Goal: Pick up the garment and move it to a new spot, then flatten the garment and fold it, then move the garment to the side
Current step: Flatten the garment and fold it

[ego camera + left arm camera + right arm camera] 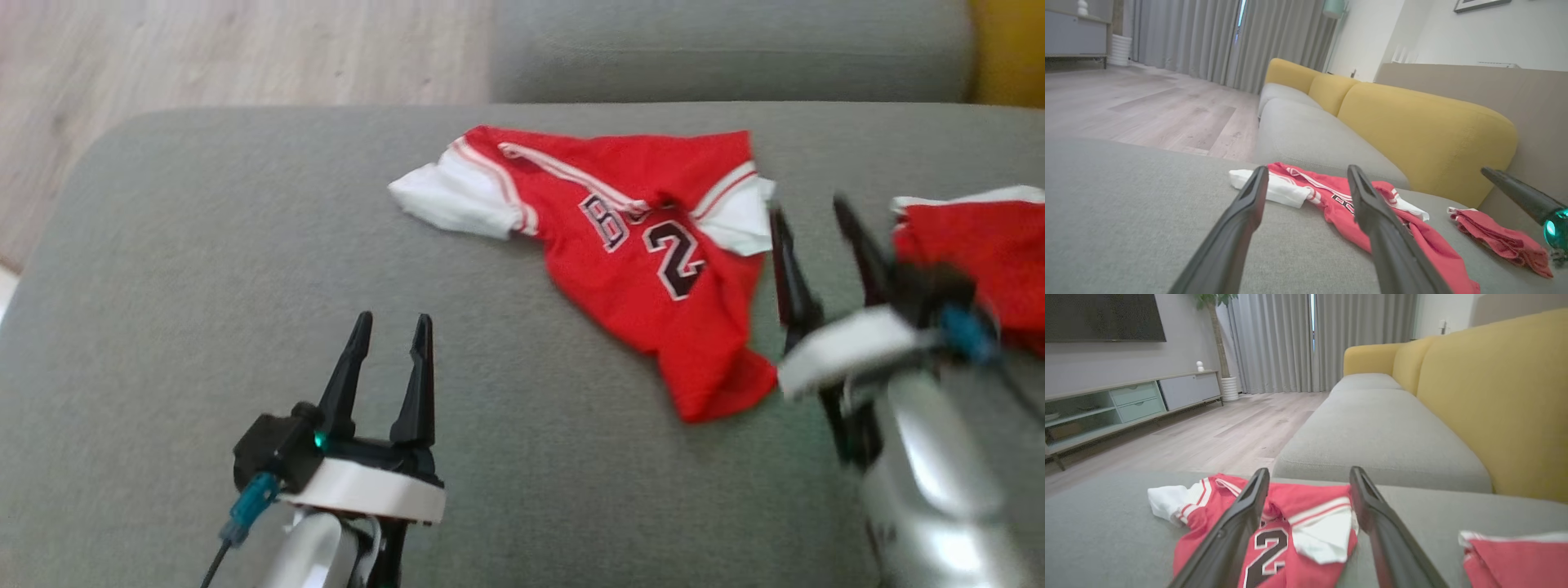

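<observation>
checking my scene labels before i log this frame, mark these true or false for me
1. The red jersey lies crumpled on the grey cushion. True.
2. The left gripper is holding the jersey. False: it is open and empty, well apart from the jersey.
3. A second red garment lies to the right of the jersey. True.
4. The right gripper is shut. False: it is open and holds nothing, just beside the jersey's right edge.
5. A number 2 shows on the jersey. True.
</observation>
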Tool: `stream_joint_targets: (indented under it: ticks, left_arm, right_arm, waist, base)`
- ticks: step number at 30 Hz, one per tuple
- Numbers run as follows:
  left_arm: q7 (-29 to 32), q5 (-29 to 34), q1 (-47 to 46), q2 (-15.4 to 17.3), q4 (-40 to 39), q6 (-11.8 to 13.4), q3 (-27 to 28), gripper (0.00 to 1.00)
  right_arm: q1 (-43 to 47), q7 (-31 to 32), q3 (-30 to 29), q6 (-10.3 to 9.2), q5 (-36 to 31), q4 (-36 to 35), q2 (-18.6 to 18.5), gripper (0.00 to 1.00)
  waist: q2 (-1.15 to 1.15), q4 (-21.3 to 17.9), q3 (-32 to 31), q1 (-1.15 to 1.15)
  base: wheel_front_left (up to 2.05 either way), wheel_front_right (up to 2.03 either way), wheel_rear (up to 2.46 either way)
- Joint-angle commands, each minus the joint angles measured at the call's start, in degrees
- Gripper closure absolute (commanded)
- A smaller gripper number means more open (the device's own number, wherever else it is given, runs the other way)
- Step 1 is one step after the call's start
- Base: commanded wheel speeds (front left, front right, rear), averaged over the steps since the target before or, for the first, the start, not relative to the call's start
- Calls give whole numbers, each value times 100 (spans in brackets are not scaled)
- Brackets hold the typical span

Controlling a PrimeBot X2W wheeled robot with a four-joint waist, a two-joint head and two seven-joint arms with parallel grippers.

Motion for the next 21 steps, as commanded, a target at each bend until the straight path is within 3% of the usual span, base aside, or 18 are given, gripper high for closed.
stream_joint_targets:
  ticks: [1, 7, 11, 21]
  left_arm:
    - [-41, 83, -82, 13, -178, -40, 200, 0]
    - [-41, 154, 19, 13, -159, -84, 266, 0]
    - [-41, 178, 41, 13, -142, -115, 273, 0]
    - [-41, 154, -54, 13, -109, -143, 170, 0]
  right_arm:
    - [223, -61, -50, -5, -73, -408, 148, 0]
    - [1457, -62, -350, -5, -175, -1094, 412, 0]
    - [1816, -19, -347, -5, -140, -1285, 458, 0]
    - [1883, 682, 455, -5, 375, -1481, 467, 0]
  waist:
    - [0, -210, -127, 1]
    - [0, -416, -138, 1]
    - [0, -477, -107, 1]
    - [0, -336, 43, 1]
  base:
    - [0, 0, 0]
    - [0, 0, 0]
    - [0, 0, 0]
    - [0, 0, 0]
